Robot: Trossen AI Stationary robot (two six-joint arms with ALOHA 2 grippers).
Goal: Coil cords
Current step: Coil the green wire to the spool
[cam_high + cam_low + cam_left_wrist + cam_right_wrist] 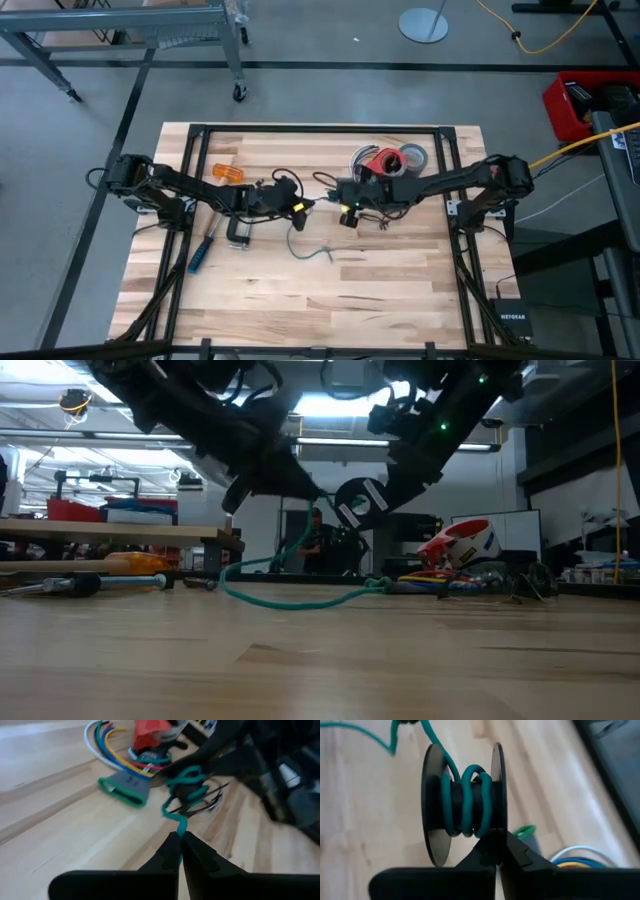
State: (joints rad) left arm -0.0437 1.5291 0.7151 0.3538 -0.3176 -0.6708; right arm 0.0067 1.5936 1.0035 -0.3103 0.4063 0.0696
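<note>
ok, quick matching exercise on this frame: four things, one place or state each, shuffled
Things
1. thin teal-green cord
2. black two-flanged spool
3. blue-handled screwdriver
4. red tape roll

Places or states
A. beside the grey tape roll
B. pinched in the left gripper, the rest trailing on the table
C. lying beside the black clamp
D. held by the right gripper, a few turns wound on it

Pairs: 1-B, 2-D, 3-C, 4-A
</note>
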